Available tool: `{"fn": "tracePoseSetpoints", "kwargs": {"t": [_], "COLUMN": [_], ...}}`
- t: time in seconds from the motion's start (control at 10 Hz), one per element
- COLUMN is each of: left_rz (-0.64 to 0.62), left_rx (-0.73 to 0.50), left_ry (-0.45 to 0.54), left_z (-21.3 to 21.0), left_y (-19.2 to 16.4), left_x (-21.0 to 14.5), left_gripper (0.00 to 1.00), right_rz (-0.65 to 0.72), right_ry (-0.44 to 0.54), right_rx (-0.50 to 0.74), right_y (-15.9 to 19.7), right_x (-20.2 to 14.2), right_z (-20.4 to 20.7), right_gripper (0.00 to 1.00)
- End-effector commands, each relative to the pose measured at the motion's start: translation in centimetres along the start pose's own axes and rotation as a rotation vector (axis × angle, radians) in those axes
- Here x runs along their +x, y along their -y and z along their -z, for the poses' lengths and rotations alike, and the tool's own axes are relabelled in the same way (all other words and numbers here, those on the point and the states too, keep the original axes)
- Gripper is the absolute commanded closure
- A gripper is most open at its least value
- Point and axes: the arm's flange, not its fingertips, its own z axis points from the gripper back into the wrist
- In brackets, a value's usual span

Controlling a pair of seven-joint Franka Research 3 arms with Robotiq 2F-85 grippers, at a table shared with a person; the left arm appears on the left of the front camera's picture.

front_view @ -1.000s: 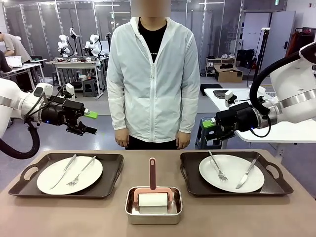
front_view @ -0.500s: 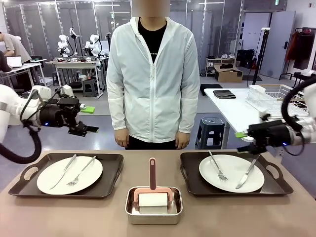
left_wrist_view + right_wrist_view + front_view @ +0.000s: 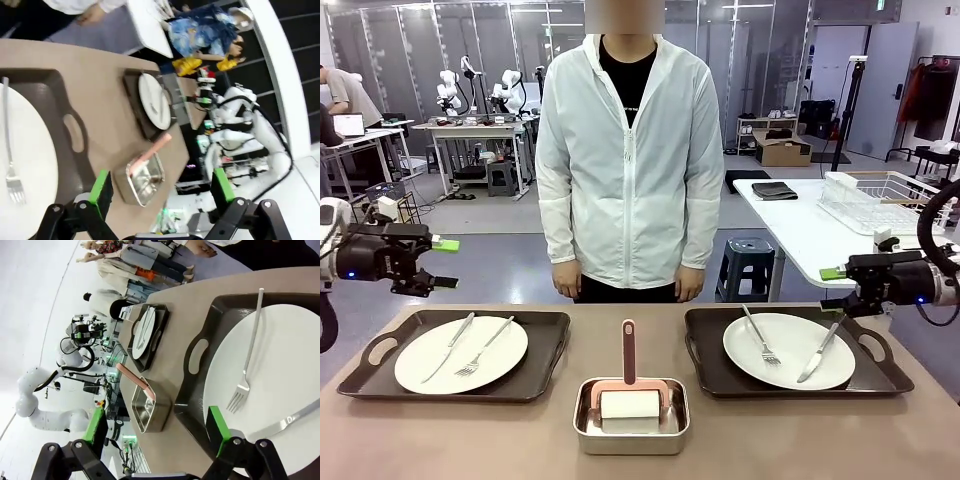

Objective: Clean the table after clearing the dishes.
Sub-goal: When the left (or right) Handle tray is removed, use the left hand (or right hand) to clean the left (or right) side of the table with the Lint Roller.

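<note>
Table point(image 3: 790, 440) with central pan point(image 3: 631, 441) (roller point(image 3: 630, 404) inside)

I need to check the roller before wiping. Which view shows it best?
The front view: the roller lies in its steel pan, near, central and unblocked, white roll and pink handle plain. Both wrist views show pan and handle farther off, small and tilted.

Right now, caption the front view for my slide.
Open left end effector and right end effector flank dark brown rectangular trays holding round white plates.

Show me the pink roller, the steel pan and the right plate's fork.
pink roller point(image 3: 628, 350), front view, handle.
steel pan point(image 3: 631, 445), front view, near rim.
right plate's fork point(image 3: 757, 333), front view, shaft.
</note>
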Motion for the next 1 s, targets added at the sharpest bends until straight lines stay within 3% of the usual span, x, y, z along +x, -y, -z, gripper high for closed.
{"fn": "tracePoseSetpoints", "kwargs": {"t": [0.0, 0.4, 0.7, 0.9], "left_rz": [-0.02, -0.013, -0.068, -0.068], "left_rx": [-0.064, -0.029, -0.072, -0.039], "left_ry": [-0.007, -0.007, -0.073, -0.039], "left_z": [-0.9, -0.3, -6.7, -13.9], "left_y": [-0.3, -0.1, -4.0, -6.5], "left_x": [-0.4, -0.2, 2.7, 3.8], "left_gripper": [0.0, 0.0, 0.0, 0.0], "right_rz": [0.006, 0.004, -0.018, -0.031], "right_ry": [0.0, 0.008, 0.044, 0.175], "right_rx": [-0.034, -0.02, -0.044, -0.075], "right_y": [0.2, 0.4, 2.6, 3.9], "right_x": [0.0, 0.0, 0.5, 0.5], "right_z": [-0.3, -0.4, -5.9, -11.2], "right_gripper": [0.0, 0.0, 0.0, 0.0]}}
